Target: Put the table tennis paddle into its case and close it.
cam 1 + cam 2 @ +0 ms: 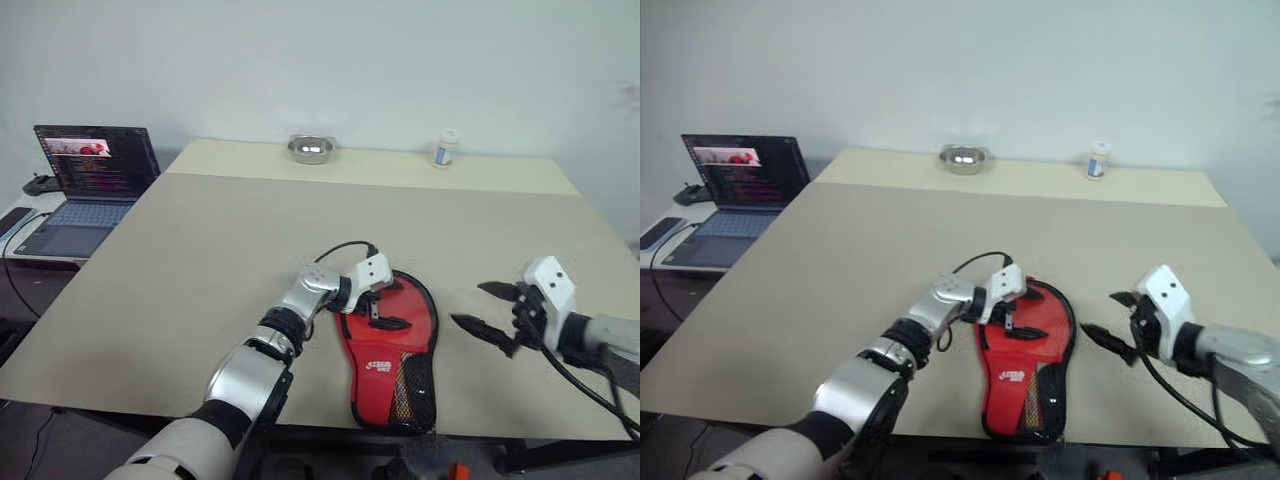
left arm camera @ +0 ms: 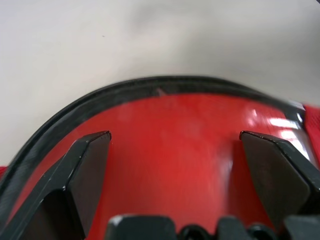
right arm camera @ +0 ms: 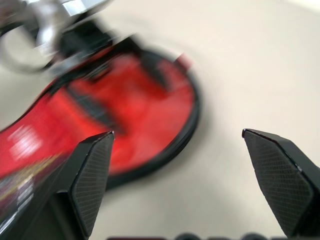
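The case [image 1: 388, 372] lies flat near the table's front edge, red side up with a white logo, a black mesh pocket and a black zipper rim. Its round end points away from me. My left gripper [image 1: 384, 315] hovers open over that round end, and in the left wrist view the fingers [image 2: 90, 170] straddle the red cover [image 2: 175, 150] inside the black rim. My right gripper [image 1: 467, 304] stands open with nothing between its fingers, a short way right of the case and pointing at it; the case [image 3: 130, 115] lies ahead of it. The table tennis paddle is hidden.
A steel bowl [image 1: 310, 149] and a small white bottle [image 1: 446, 148] stand at the far edge of the beige table [image 1: 200, 250]. An open laptop [image 1: 90, 180] sits on a side table to the left. The case's handle end lies close to the table's front edge.
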### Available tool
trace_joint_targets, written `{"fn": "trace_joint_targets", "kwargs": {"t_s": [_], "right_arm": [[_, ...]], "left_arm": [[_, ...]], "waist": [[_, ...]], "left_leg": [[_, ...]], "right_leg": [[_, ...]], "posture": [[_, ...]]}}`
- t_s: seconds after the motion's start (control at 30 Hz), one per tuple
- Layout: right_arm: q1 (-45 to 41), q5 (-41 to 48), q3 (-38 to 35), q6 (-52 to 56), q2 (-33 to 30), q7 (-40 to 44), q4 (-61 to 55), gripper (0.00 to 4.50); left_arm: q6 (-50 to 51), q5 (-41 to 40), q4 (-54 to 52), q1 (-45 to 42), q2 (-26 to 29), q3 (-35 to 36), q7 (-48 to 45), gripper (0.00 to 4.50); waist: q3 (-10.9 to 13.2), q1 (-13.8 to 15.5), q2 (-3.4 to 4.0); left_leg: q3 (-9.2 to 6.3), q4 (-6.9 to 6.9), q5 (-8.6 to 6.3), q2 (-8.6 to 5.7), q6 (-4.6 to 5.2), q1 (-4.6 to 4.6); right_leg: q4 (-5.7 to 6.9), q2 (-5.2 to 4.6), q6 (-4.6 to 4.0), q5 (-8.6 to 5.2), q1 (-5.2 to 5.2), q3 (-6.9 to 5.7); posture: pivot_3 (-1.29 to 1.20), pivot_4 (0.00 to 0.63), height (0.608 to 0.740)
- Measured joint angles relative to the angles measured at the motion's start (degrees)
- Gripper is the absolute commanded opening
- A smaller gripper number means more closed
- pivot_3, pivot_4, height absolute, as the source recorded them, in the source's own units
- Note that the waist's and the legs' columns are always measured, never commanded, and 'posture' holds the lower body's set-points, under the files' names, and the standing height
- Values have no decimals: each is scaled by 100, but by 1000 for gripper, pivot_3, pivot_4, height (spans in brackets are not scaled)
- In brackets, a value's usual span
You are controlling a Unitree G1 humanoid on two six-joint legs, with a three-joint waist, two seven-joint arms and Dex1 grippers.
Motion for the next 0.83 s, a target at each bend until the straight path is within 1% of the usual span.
{"fn": "trace_joint_targets", "kwargs": {"t_s": [0.03, 0.1, 0.17, 0.23, 0.3, 0.33, 0.4, 0.5, 0.6, 0.73, 0.83], "right_arm": [[-278, -315, 190, -287, 311, -41, 362, 4486], [-638, -778, 469, -677, 616, -39, 959, 4486], [-940, -1196, 723, -1062, 889, 32, 1583, 4486], [-1178, -1475, 856, -1393, 1147, 102, 2103, 4486], [-1491, -1728, 906, -1736, 1435, 189, 2776, 4486], [-1564, -1802, 915, -1835, 1480, 207, 2940, 4486], [-1862, -1959, 929, -2130, 1641, 329, 3506, 4486], [-2056, -2002, 798, -2379, 1639, 544, 4035, 4486], [-2084, -2002, 576, -2495, 1500, 753, 4259, 4486], [-1886, -1997, 288, -2503, 1298, 873, 4084, 4486], [-1450, -1970, 145, -2346, 1298, 853, 3527, 4486]], "left_arm": [[107, -109, -224, 36, 229, 79, -155, 4500], [358, -313, -741, 111, 527, 258, -284, 4500], [672, -531, -1382, 283, 813, 434, -308, 4500], [1026, -701, -1960, 546, 1088, 624, -207, 4500], [1477, -856, -2655, 995, 1332, 848, 120, 4500], [1604, -885, -2806, 1129, 1366, 908, 257, 4500], [2059, -1018, -3550, 1715, 1326, 1224, 962, 4500], [2441, -1024, -4237, 2288, 1039, 1349, 1845, 4500], [2701, -1034, -4684, 2512, 755, 1333, 2426, 4500], [2857, -1112, -4982, 2502, 683, 1235, 2632, 4500], [2831, -1126, -4878, 2502, 758, 1158, 2622, 4500]], "waist": [[16, -26, 9], [29, -39, 28], [40, -40, 44], [47, -50, 56], [53, -51, 66], [55, -48, 70], [56, -41, 71], [57, 54, 72], [57, 110, 72], [57, 92, 72], [57, 85, 72]], "left_leg": [[1, 2, 1, 3, 0, -9], [4, 9, 3, 3, -1, -50], [5, 13, 3, 2, -1, -55], [7, 13, 3, 3, -1, -55], [8, 11, 3, 2, -1, -56], [8, 11, 3, 1, -1, -58], [9, 12, 3, -2, -1, -60], [7, 21, 3, -13, -1, -67], [8, 34, 3, -24, -1, -71], [10, 35, 3, -24, -1, -59], [10, 29, 4, -13, -2, -44]], "right_leg": [[7, 5, -1, 0, -15, 2], [26, 7, -4, 3, -62, 6], [28, 6, -28, 17, -66, 6], [29, 4, -31, 19, -67, 9], [28, 0, -32, 19, -68, 9], [28, -3, -32, 19, -68, 8], [27, -14, -33, 20, -68, 9], [30, -52, -32, 21, -68, 0], [39, -64, -30, 24, -68, -1], [61, -64, -30, 23, -68, 4], [75, -52, -31, 22, -68, 5]], "posture": [[0, 150, 740], [0, 150, 740], [0, 150, 740], [0, 150, 740], [0, 150, 740], [0, 150, 740], [0, 150, 740], [0, 150, 740], [0, 150, 740], [0, 150, 740], [0, 150, 740]]}}
